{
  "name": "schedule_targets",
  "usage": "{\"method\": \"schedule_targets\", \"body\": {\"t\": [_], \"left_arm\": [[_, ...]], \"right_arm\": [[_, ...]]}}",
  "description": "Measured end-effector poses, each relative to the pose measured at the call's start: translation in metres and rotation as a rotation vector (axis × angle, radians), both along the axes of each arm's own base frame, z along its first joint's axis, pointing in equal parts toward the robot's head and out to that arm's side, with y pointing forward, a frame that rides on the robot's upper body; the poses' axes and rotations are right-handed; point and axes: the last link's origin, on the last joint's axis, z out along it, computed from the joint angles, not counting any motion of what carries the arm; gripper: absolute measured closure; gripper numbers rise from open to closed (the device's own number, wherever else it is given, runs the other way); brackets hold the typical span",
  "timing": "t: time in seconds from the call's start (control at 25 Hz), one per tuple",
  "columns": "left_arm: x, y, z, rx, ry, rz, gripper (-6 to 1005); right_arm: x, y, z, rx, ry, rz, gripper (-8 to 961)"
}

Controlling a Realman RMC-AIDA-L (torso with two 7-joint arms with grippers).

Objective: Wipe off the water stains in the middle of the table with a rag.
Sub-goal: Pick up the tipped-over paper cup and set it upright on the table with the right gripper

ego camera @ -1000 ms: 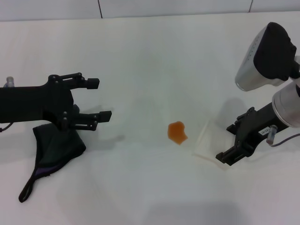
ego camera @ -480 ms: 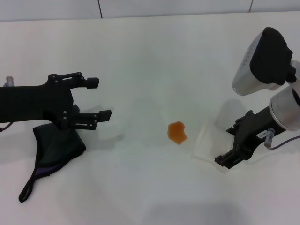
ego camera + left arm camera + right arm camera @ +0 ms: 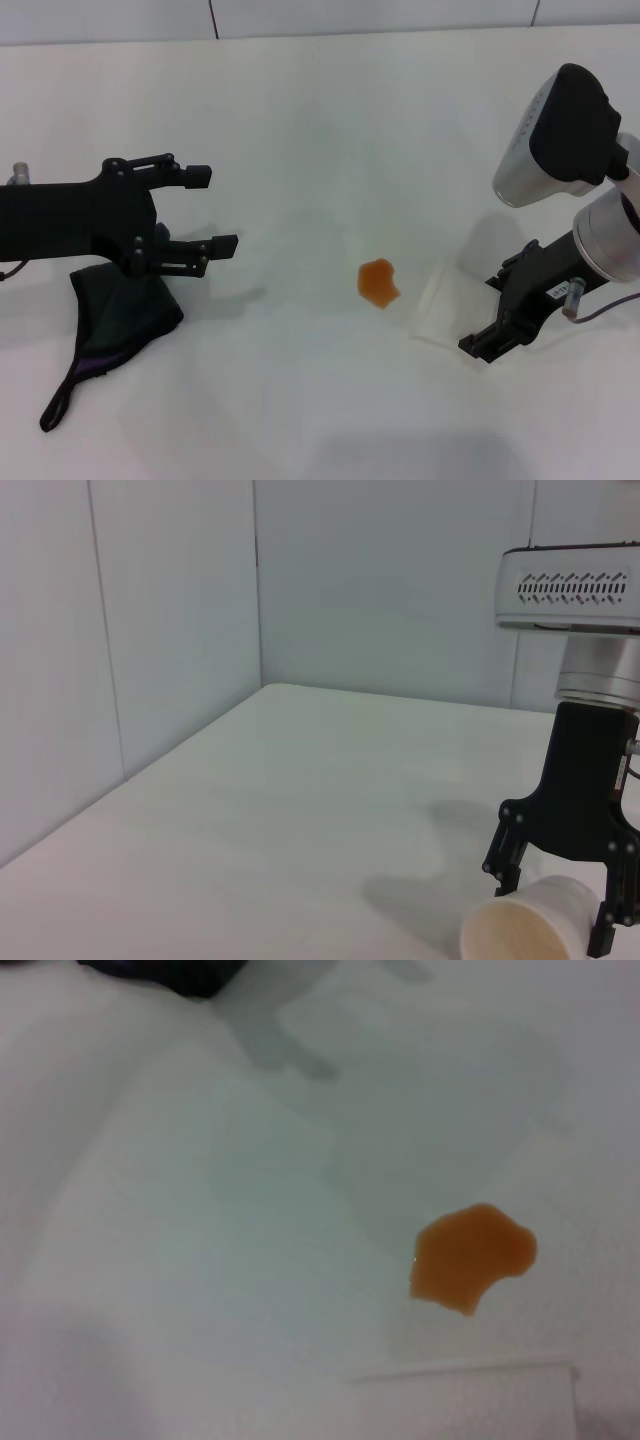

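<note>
Change: right gripper (image 3: 490,322) shifted slightly; jaws clamped on paper cup (image 3: 440,305).
Left gripper (image 3: 205,210): jaws apart, above soft black rag (image 3: 115,320).
Stain (image 3: 378,283): irregular amber blotch on smooth white bench (image 3: 320,130).

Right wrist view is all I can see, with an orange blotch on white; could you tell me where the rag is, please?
Observer: The rag lies crumpled on the table at the robot's left, partly under the left gripper, whose jaws are open and empty.
Operator: Thank you; is my right gripper holding anything?
Observer: Yes, the right gripper grips a white paper cup lying on its side, just right of the orange stain.
</note>
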Motion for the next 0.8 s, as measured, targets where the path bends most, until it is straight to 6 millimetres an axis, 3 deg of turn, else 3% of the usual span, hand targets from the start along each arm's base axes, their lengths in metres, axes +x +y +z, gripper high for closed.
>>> {"method": "schedule_targets", "body": {"t": [0.4, 0.64, 0.8], "left_arm": [[0.0, 0.0, 0.0, 0.0, -0.002, 0.0, 120], [-0.001, -0.001, 0.001, 0.001, -0.002, 0.004, 119], [-0.002, 0.0, 0.0, 0.001, 0.0, 0.007, 119]], "right_arm": [[-0.003, 0.0, 0.005, 0.009, 0.014, 0.003, 227], [-0.004, 0.009, 0.034, 0.097, 0.145, -0.003, 253], [0.007, 0.012, 0.054, 0.141, 0.303, -0.002, 270]]}}
